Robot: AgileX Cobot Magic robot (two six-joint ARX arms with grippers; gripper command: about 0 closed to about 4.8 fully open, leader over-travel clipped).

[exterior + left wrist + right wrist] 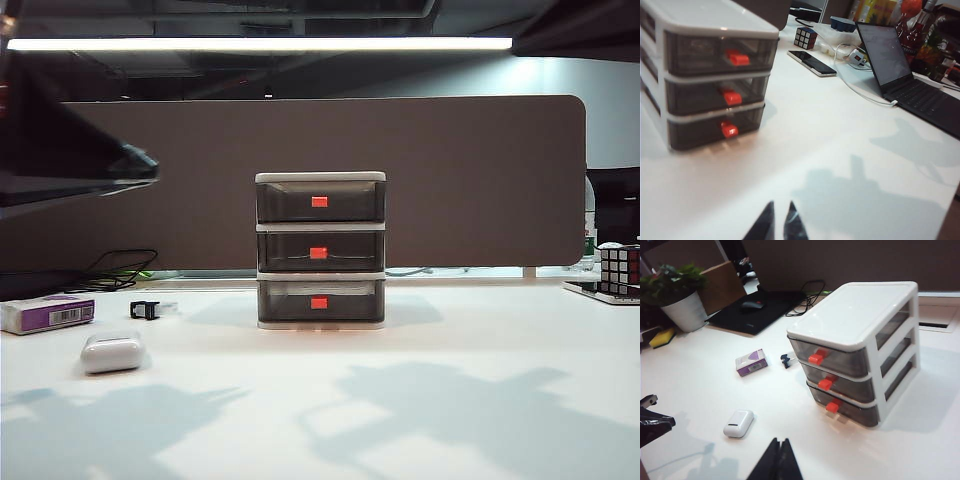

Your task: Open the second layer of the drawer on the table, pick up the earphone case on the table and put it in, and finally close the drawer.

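The drawer (320, 250) stands mid-table, white-framed, with all three grey drawers pushed in. The second layer (318, 253) carries a red-orange handle and is also seen in both wrist views (715, 95) (840, 382). The white earphone case (112, 352) lies on the table to the drawer's front left, also in the right wrist view (738, 423). My left gripper (779, 210) is shut and empty, above bare table in front of the drawer. My right gripper (780, 441) is shut and empty, hovering high on the right. Both grippers show in the exterior view, with their shadows.
A purple-and-white box (47, 314) and a small black clip (145, 309) lie behind the case. A Rubik's cube (620, 270) sits far right, with a phone (812, 62) and an open laptop (905, 70). A potted plant (685, 310) stands far left.
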